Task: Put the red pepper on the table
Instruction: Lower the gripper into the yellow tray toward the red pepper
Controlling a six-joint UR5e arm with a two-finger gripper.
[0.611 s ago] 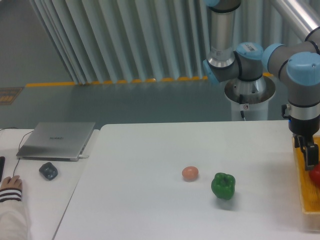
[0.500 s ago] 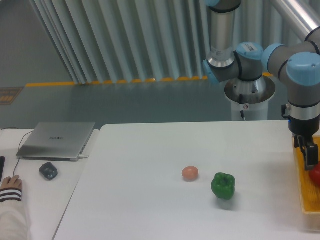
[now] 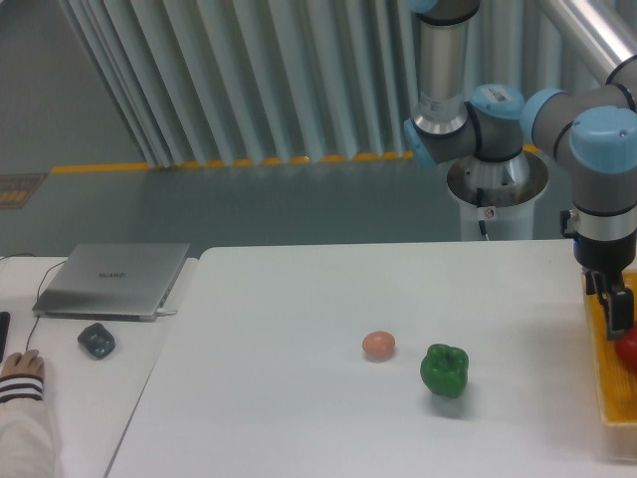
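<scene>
A closed silver laptop (image 3: 112,279) lies at the far left, with a faint mark on its lid too small to read. Just near of it sits a dark computer mouse (image 3: 96,341), and a person's hand (image 3: 21,366) in a striped cuff rests at the left edge. On the white bench (image 3: 299,398) stand a pinkish-orange ball (image 3: 378,346) and, just right of it, an upright green bell pepper (image 3: 444,369), stem end up. At the right edge a yellow-orange mesh tray (image 3: 603,358) holds the red pepper (image 3: 628,350), cut off by the frame, so its orientation and long axis cannot be told. The gripper (image 3: 619,321) hangs over the tray with its jaws pointing down beside the red pepper; whether they are wide, narrow or gripping cannot be told.
</scene>
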